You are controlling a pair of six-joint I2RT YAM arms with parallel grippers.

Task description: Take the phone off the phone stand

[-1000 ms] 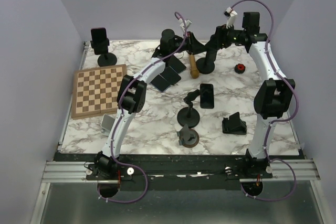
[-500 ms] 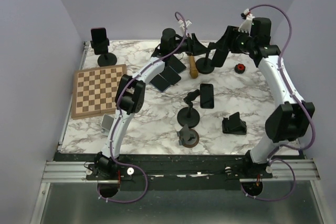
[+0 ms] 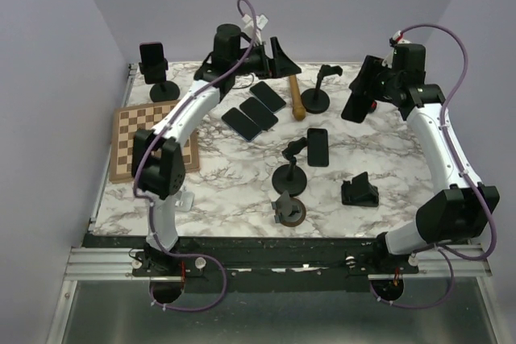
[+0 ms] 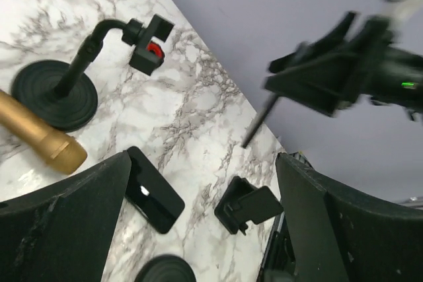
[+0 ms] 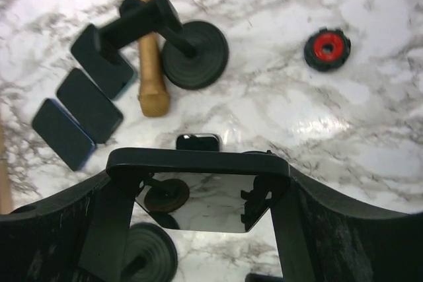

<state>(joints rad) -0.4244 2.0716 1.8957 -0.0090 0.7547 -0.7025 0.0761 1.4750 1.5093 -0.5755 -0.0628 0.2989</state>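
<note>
Two tools work well apart: the right tool (image 3: 360, 102) clamps the phone (image 5: 198, 203) in the air over the tabletop's (image 3: 387, 175) right side, clear of the phone stand (image 3: 315, 99). The left tool (image 3: 284, 58) gapes wide and empty at the back edge.

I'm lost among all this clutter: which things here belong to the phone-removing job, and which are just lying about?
Part of the job:
phone, gripped by the right pincer
phone stand, its clamp now empty

Just lying about:
chessboard
four flat phones
wooden stick
red knob
</note>
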